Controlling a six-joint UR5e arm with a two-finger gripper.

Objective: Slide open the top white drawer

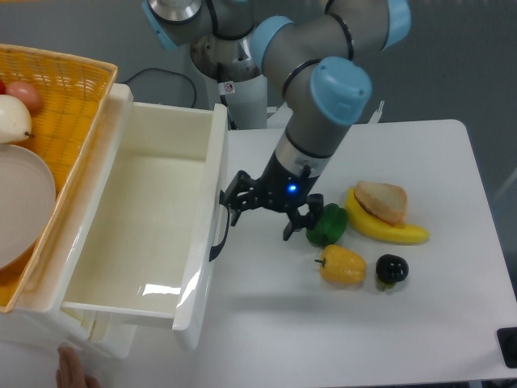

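The top white drawer (145,218) stands pulled far out of the cabinet, its smooth white inside bare and its curved black handle (218,234) on the front facing the table. My gripper (262,212) hovers just right of the handle, clear of it, with the jaws spread open and nothing between them. One fingertip lies near the handle and the other near the green pepper (326,224).
An orange woven basket (56,105) with a white plate (20,206) sits on top of the cabinet at left. On the table right of my gripper lie a yellow pepper (342,265), a banana (388,229) with bread on it, and a dark round fruit (391,268). A hand shows at the bottom left edge (73,374).
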